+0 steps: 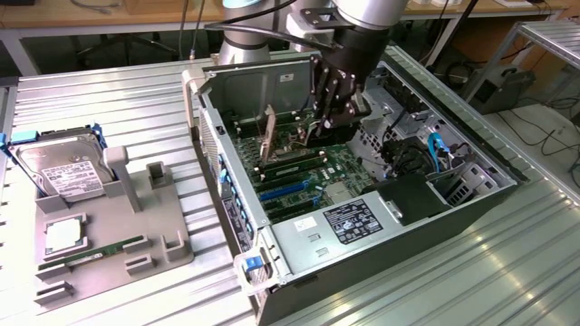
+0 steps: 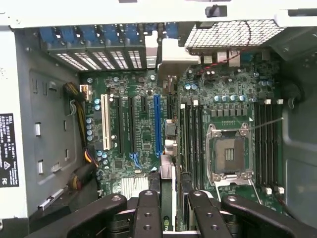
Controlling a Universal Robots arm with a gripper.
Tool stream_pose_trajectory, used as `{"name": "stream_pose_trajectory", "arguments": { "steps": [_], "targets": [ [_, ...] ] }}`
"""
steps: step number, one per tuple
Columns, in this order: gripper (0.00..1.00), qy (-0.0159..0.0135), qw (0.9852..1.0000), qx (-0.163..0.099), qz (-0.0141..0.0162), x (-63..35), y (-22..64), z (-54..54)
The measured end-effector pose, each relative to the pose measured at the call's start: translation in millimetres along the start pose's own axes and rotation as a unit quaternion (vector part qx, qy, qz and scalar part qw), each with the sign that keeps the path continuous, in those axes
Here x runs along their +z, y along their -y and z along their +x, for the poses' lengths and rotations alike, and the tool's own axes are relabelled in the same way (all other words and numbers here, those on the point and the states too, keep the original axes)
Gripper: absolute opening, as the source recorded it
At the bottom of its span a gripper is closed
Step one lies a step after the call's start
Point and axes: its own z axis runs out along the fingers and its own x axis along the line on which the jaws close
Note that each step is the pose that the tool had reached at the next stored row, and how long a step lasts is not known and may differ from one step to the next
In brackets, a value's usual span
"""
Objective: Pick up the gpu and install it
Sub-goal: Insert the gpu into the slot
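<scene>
My gripper [image 1: 332, 119] reaches down into the open computer case [image 1: 507, 178], above the motherboard [image 1: 313, 173]. In the wrist view the gpu [image 2: 169, 144] is seen edge-on as a thin black card running from between the black fingers [image 2: 147, 213] toward the rear slots, where its silvery bracket [image 2: 171, 52] sits. My gripper [image 2: 168, 210] is shut on the card's near end. The card stands upright just beside the long blue slot [image 2: 157, 124]; whether it is seated I cannot tell. In the exterior view the card's bracket end [image 1: 269, 136] stands upright to the left of my fingers.
A grey parts holder [image 1: 136, 204] on the exterior view's left carries a silver hard drive [image 1: 59, 170], a processor [image 1: 65, 234] and a green memory stick [image 1: 91, 255]. Inside the case are the power supply [image 1: 358, 221], the empty processor socket [image 2: 229, 153] and cables [image 1: 435, 153].
</scene>
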Motion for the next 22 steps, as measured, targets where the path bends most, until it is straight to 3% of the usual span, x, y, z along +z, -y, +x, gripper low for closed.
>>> {"name": "stream_pose_trajectory", "arguments": {
  "steps": [7, 10, 14, 22],
  "targets": [
    [0.26, 0.0042, 1.0, -0.003, 0.0001, 7.8, -6.7, 12.1],
    [0.26, 0.005, 1.0, -0.004, 0.0008, 14.0, -16.7, 15.3],
    [0.26, 0.0051, 1.0, -0.005, 0.0052, 20.8, -24.8, 15.6],
    [0.26, 0.0051, 0.9999, -0.01, 0.0105, 33.0, -25.3, 14.2]
  ]
}}
